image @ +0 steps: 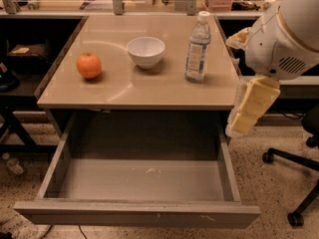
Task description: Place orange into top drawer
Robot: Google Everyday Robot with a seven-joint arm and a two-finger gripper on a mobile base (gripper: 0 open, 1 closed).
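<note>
The orange (pixel 88 65) sits on the left part of the tan tabletop (pixel 149 91), left of a white bowl (pixel 145 51). The top drawer (pixel 144 179) is pulled wide open below the tabletop, and its grey floor is bare. My gripper (pixel 237 126) hangs off the white arm (pixel 284 39) at the right, beside the table's right front corner and above the drawer's right wall. It is far from the orange and holds nothing that I can see.
A clear water bottle (pixel 198 48) stands upright on the right part of the tabletop, close to my arm. An office chair base (pixel 294 183) is on the floor at the right. Dark shelving (pixel 20 59) stands to the left, and cluttered benches run behind the table.
</note>
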